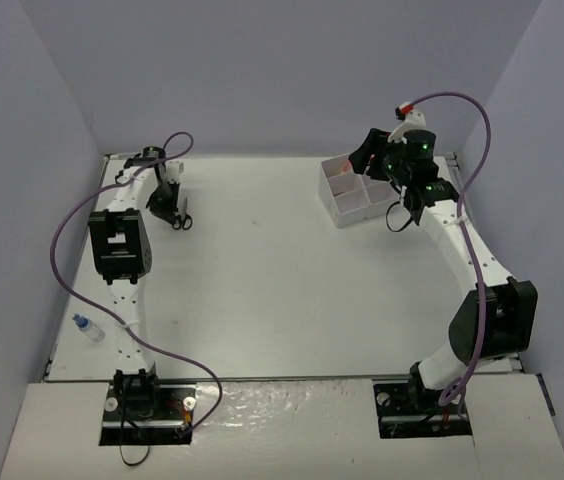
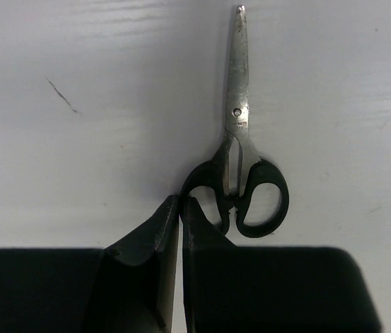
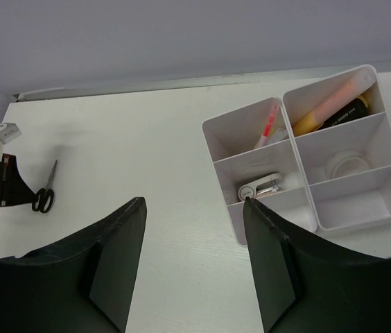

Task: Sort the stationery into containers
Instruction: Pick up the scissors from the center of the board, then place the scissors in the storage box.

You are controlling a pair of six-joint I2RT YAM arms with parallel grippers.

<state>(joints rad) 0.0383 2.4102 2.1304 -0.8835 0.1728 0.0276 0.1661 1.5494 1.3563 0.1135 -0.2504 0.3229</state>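
The left pincer [image 2: 180, 208] is pressed together. Its dark tips sit right against one round black handle of the small scissors [image 2: 238, 132], but I cannot tell if they pinch it. The scissors lie flat on the smooth white bench [image 2: 77, 173], with the thin metal blades closed. The right pincer [image 3: 194, 208] is spread wide and holds nothing, near the white plastic box [image 3: 358, 201] with square parts.
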